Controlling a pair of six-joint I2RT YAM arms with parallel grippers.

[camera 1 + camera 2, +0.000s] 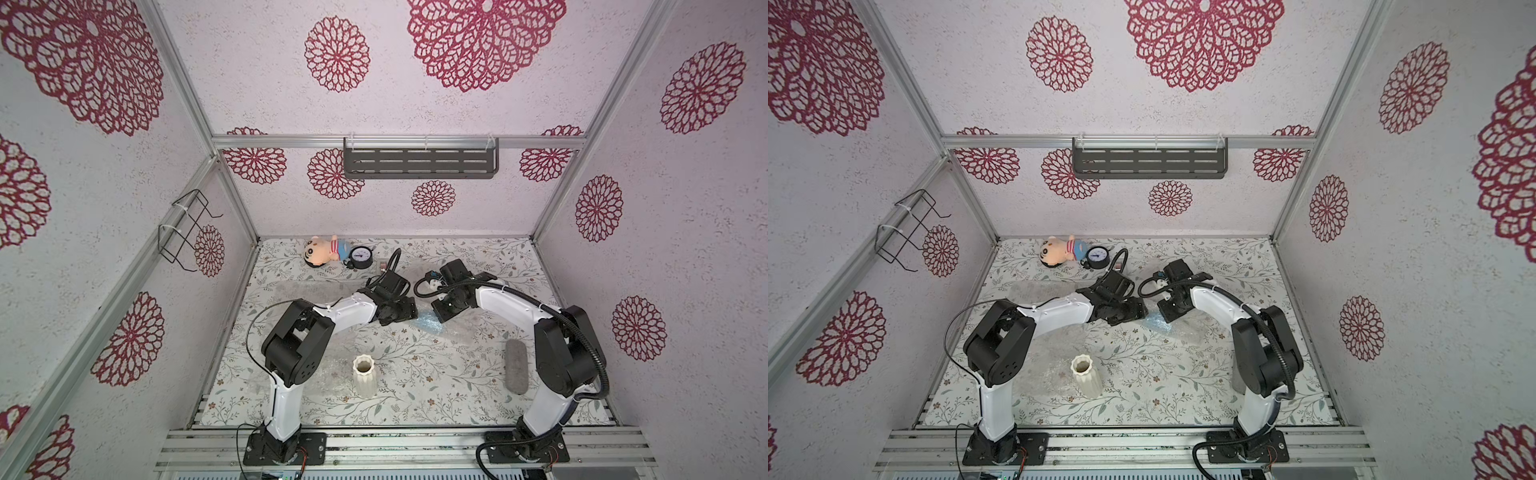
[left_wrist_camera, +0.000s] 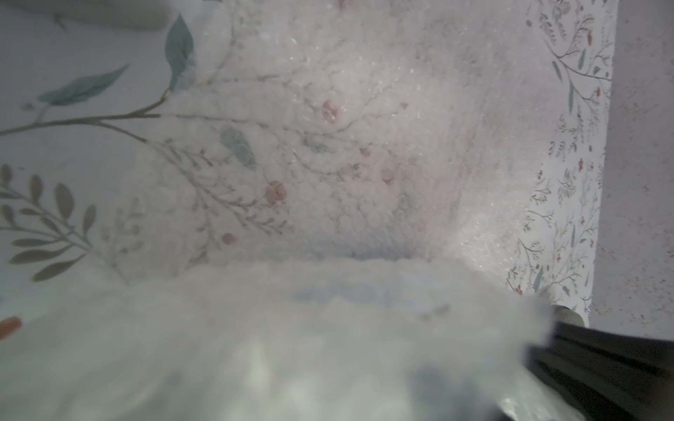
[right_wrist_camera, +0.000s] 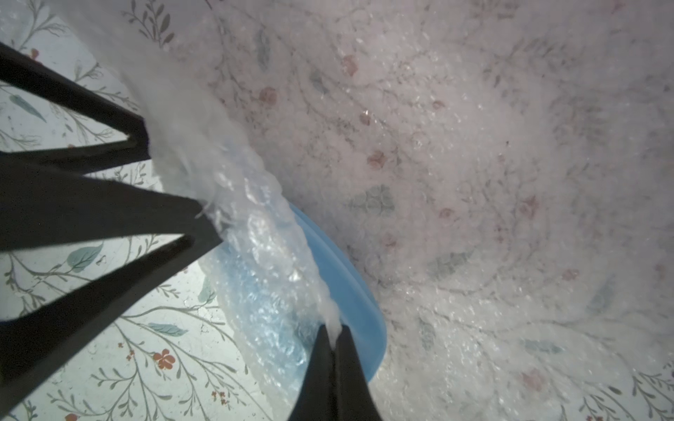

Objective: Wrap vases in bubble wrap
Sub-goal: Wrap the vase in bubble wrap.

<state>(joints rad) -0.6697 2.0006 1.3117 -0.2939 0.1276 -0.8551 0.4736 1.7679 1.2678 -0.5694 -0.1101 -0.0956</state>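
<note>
Right tool point(image 3: 333, 330), clamped on the bubble wrap point(image 3: 437, 145), should draw it snug over the blue vase point(image 3: 353, 288); left tool point(image 3: 180, 186), jaws apart, can re-grip.

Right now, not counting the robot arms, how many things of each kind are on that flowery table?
Vases: 2, cream vase, blue vase
Clear bubble wrap sheets: 2, one draped over the blue vase, one by the cream vase
Plush doll: 1
Round dial: 1
Grey case: 1
Total: 7
A small thing beside the dial is too small to tell, so uncounted.
</note>
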